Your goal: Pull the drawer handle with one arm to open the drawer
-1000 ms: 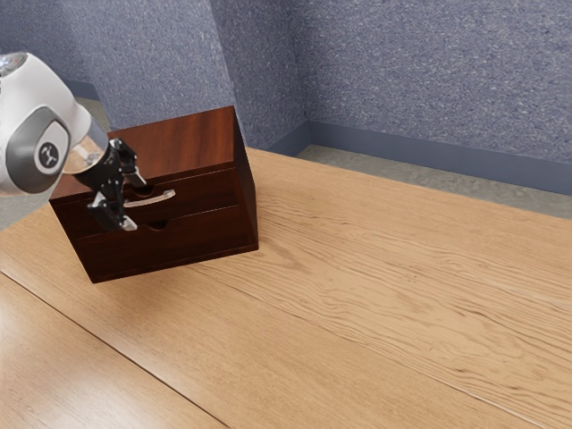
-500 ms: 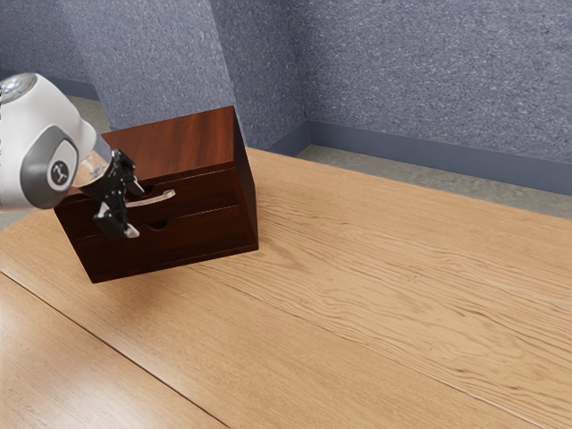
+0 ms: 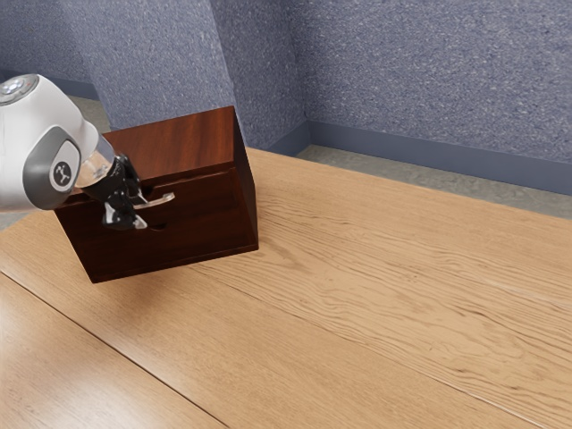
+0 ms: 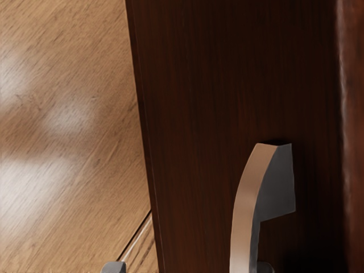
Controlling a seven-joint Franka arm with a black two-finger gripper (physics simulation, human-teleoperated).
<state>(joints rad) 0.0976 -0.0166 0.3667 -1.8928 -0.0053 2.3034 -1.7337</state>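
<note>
Exterior view: arm (image 3: 40,143) is reaching in from the left edge of the frame, and the gripper (image 3: 125,207) is sitting against the front of the chest (image 3: 192,237).
Chest: is standing on the table (image 3: 357,295) in the upper left of the frame, with the wall (image 3: 402,71) rising behind it.
Drawer (image 3: 201,192): is lying in the upper half of the chest front and looks slightly out from the face, so it is judged just starting to open.
Handle (image 3: 157,200): is running as a pale curved bar across the drawer front, just right of the gripper in the frame.
Gripper state: is standing released, with the jaws straddling the left end of the handle rather than clamping it.
Wrist view: handle (image 4: 261,199) is showing in the lower right of the frame, and one fingertip (image 4: 114,267) is sitting at the lower edge, well apart from it, with bare wood between them.
Done so far: approach is looking complete, with the gripper sitting at the handle.
Left to do: closing on the handle and pulling the drawer further out are both remaining, by this reading.
</note>
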